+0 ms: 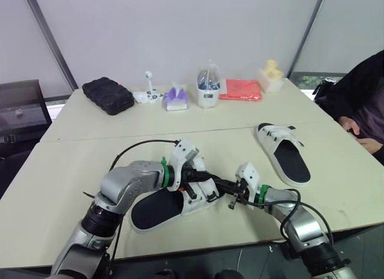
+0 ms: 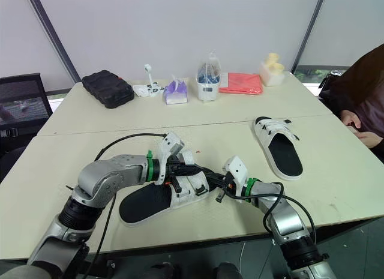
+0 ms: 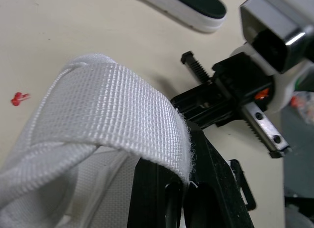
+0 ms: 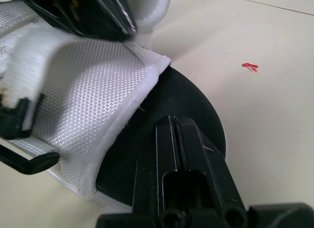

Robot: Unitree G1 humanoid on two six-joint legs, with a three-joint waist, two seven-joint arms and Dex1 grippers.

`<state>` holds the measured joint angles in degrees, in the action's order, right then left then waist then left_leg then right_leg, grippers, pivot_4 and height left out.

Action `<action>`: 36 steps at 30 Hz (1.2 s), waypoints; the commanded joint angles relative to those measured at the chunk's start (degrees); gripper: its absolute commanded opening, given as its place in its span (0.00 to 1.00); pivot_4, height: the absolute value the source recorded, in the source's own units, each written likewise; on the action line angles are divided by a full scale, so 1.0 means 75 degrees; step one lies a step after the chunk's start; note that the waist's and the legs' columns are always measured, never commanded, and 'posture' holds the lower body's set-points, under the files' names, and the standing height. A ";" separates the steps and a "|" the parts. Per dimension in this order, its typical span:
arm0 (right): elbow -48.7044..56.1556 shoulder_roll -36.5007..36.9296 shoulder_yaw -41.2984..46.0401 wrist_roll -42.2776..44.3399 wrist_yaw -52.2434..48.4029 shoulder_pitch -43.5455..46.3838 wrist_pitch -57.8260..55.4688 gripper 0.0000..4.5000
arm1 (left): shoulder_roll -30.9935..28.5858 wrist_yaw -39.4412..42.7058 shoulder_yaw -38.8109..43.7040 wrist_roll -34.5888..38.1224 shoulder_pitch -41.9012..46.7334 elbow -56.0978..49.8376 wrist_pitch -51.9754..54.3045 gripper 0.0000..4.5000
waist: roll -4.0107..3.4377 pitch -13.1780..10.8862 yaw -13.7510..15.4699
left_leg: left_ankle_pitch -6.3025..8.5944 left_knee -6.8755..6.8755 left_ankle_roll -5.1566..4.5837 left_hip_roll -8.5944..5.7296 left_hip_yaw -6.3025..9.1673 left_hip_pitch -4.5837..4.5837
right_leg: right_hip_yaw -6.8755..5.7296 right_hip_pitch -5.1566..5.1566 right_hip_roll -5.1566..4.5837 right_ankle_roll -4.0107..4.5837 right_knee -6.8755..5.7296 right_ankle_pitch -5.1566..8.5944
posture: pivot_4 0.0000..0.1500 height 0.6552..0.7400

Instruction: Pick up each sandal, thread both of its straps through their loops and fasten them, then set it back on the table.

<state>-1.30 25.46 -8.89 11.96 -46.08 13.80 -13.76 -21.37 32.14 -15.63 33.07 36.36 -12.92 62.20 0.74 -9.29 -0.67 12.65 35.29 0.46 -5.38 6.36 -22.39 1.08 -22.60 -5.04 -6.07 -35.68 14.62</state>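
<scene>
The near sandal, white straps over a black insole, lies at the table's front edge between my two arms. My left gripper reaches over it from the left and is shut on a white woven strap, which drapes across its fingers. My right gripper comes in from the right, fingers shut together, tip resting on the black insole beside the white upper. The second sandal lies flat on the table farther right, apart from both grippers.
Along the far side stand a black case, a purple tissue pack, a white container with a bag, a red cloth and a yellow object. A person sits at the right edge.
</scene>
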 commanded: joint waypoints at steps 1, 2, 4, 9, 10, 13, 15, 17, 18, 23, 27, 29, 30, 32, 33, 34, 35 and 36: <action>-0.0272 -0.0064 -0.0141 -0.0171 0.0117 -0.0181 -0.0257 0.00 | 0.0357 -0.0222 -0.0020 0.0127 0.0237 -0.0312 0.0559 0.01 | 0.0001 -0.0001 0.0005 | -0.0001 -0.0001 -0.0002 0.0000 0.0000 0.0000 | -0.0001 0.0000 0.0000 -0.0001 0.0001 0.0000 | 1.00 1.00; -0.0266 -0.0071 -0.0138 -0.0171 0.0124 -0.0188 -0.0259 0.00 | 0.0384 -0.0225 -0.0038 0.0145 0.0287 -0.0428 0.0658 0.01 | 0.0002 -0.0001 0.0003 | -0.0001 -0.0002 -0.0002 0.0000 0.0000 0.0000 | -0.0001 0.0000 0.0001 -0.0002 0.0002 -0.0001 | 1.00 1.00; -0.0252 -0.0077 -0.0132 -0.0170 0.0138 -0.0200 -0.0265 0.00 | 0.0345 -0.0267 -0.0115 0.0075 0.0321 -0.0641 0.0828 0.01 | 0.0006 -0.0004 -0.0003 | -0.0001 -0.0004 -0.0001 0.0001 0.0000 0.0000 | -0.0001 -0.0001 0.0001 -0.0004 0.0004 -0.0001 | 1.00 1.00; -0.0259 -0.0087 -0.0130 -0.0170 0.0158 -0.0199 -0.0268 0.00 | 0.0175 -0.0385 -0.0337 -0.0167 0.0326 -0.1015 0.0875 0.01 | 0.0007 -0.0004 0.0002 | -0.0001 -0.0011 0.0000 0.0003 0.0000 0.0000 | -0.0002 -0.0002 0.0003 -0.0007 0.0007 -0.0003 | 1.00 1.00; -0.0279 -0.0091 -0.0130 -0.0170 0.0157 -0.0192 -0.0259 0.00 | 0.0140 -0.0424 -0.0370 -0.0267 0.0329 -0.1119 0.0749 0.01 | 0.0008 -0.0005 -0.0001 | -0.0001 -0.0011 0.0000 0.0003 0.0000 0.0000 | -0.0002 -0.0002 0.0004 -0.0006 0.0008 -0.0003 | 1.00 1.00; -0.0331 -0.0097 -0.0135 -0.0177 0.0147 -0.0177 -0.0234 0.00 | -0.0011 -0.0319 -0.0472 -0.0353 0.0356 -0.1338 0.0633 0.01 | 0.0008 -0.0005 -0.0003 | 0.0000 -0.0011 0.0002 0.0003 -0.0001 0.0000 | -0.0002 0.0000 0.0004 -0.0003 0.0015 -0.0002 | 1.00 1.00; -0.0343 -0.0105 -0.0140 -0.0181 0.0145 -0.0165 -0.0230 0.00 | -0.0119 -0.0216 -0.0562 -0.0345 0.0356 -0.1453 0.0692 0.01 | 0.0008 -0.0005 -0.0003 | 0.0001 -0.0011 0.0003 0.0003 0.0000 0.0000 | -0.0002 0.0000 0.0004 -0.0003 0.0015 -0.0002 | 1.00 1.00; -0.0351 -0.0116 -0.0145 -0.0183 0.0144 -0.0145 -0.0233 0.00 | -0.0136 -0.0196 -0.0590 -0.0305 0.0345 -0.1548 0.0794 0.01 | 0.0008 -0.0005 -0.0006 | 0.0001 -0.0012 0.0003 0.0005 0.0000 0.0000 | -0.0002 0.0000 0.0005 -0.0002 0.0016 -0.0002 | 1.00 1.00; -0.0350 -0.0125 -0.0150 -0.0189 0.0147 -0.0142 -0.0233 0.00 | -0.0159 -0.0197 -0.0627 -0.0293 0.0345 -0.1595 0.0875 0.01 | 0.0008 -0.0005 -0.0006 | 0.0001 -0.0012 0.0003 0.0006 -0.0001 0.0000 | -0.0002 0.0000 0.0005 -0.0002 0.0016 -0.0001 | 1.00 1.00; -0.0333 -0.0157 -0.0172 -0.0192 0.0149 -0.0146 -0.0234 0.00 | -0.0118 -0.0239 -0.0623 -0.0152 0.0355 -0.1818 0.1337 0.01 | 0.0008 -0.0005 -0.0008 | 0.0000 -0.0014 0.0002 0.0007 -0.0001 0.0000 | -0.0002 0.0000 0.0006 -0.0002 0.0017 -0.0001 | 1.00 1.00; -0.0304 -0.0174 -0.0191 -0.0192 0.0155 -0.0173 -0.0244 0.00 | -0.0127 -0.0194 -0.0628 -0.0151 0.0339 -0.1908 0.1436 0.01 | 0.0008 -0.0005 -0.0008 | 0.0000 -0.0017 0.0001 0.0007 -0.0001 0.0000 | -0.0002 0.0000 0.0006 -0.0002 0.0019 -0.0001 | 1.00 1.00; -0.0303 -0.0171 -0.0189 -0.0187 0.0150 -0.0179 -0.0244 0.00 | -0.0053 -0.0247 -0.0612 -0.0126 0.0382 -0.1864 0.1657 0.01 | 0.0008 -0.0005 -0.0007 | 0.0000 -0.0017 0.0002 0.0007 0.0000 0.0000 | -0.0003 0.0000 0.0007 -0.0002 0.0018 -0.0002 | 1.00 1.00; -0.0307 -0.0167 -0.0188 -0.0187 0.0147 -0.0180 -0.0242 0.00 | 0.0011 -0.0290 -0.0595 -0.0144 0.0408 -0.1820 0.1704 0.01 | 0.0008 -0.0005 -0.0006 | 0.0000 -0.0017 0.0002 0.0007 -0.0001 0.0000 | -0.0003 0.0000 0.0007 -0.0002 0.0019 -0.0001 | 1.00 1.00; -0.0298 -0.0168 -0.0200 -0.0194 0.0149 -0.0190 -0.0244 0.00 | 0.0262 -0.0482 -0.0381 -0.0219 0.0451 -0.1589 0.1767 0.01 | 0.0008 -0.0005 -0.0006 | 0.0000 -0.0016 0.0001 0.0007 -0.0001 0.0000 | -0.0003 0.0001 0.0007 -0.0003 0.0020 -0.0001 | 1.00 1.00; -0.0290 -0.0158 -0.0196 -0.0188 0.0139 -0.0204 -0.0247 0.00 | 0.0309 -0.0559 -0.0182 -0.0295 0.0426 -0.1431 0.1635 0.01 | 0.0009 -0.0006 -0.0007 | 0.0000 -0.0017 0.0002 0.0007 -0.0001 0.0000 | -0.0004 0.0002 0.0007 -0.0003 0.0021 -0.0001 | 1.00 1.00; -0.0283 -0.0145 -0.0197 -0.0185 0.0127 -0.0214 -0.0252 0.00 | 0.0344 -0.0574 0.0032 -0.0290 0.0395 -0.1358 0.1572 0.01 | 0.0009 -0.0006 -0.0002 | 0.0000 -0.0017 0.0001 0.0007 0.0000 0.0000 | -0.0004 0.0002 0.0007 -0.0003 0.0023 -0.0002 | 1.00 1.00; -0.0279 -0.0134 -0.0197 -0.0184 0.0117 -0.0223 -0.0256 0.00 | 0.0373 -0.0590 0.0214 -0.0251 0.0368 -0.1341 0.1585 0.06 | 0.0009 -0.0006 -0.0006 | 0.0000 -0.0017 0.0001 0.0008 0.0000 0.0000 | -0.0004 0.0001 0.0008 -0.0003 0.0023 -0.0002 | 1.00 1.00; -0.0279 -0.0125 -0.0197 -0.0180 0.0109 -0.0228 -0.0260 0.00 | 0.0411 -0.0623 0.0367 -0.0209 0.0346 -0.1353 0.1634 0.13 | 0.0009 -0.0006 -0.0005 | -0.0001 -0.0018 0.0001 0.0008 0.0000 0.0000 | -0.0005 0.0000 0.0008 -0.0003 0.0022 -0.0002 | 1.00 1.00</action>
<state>-1.26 24.56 -8.88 11.96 -45.35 13.58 -13.75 -18.73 27.73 -15.42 30.71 38.89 -22.42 74.49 0.80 -9.33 -0.71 12.64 35.16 0.46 -5.32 6.36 -22.39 1.04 -22.60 -4.98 -6.10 -35.52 14.60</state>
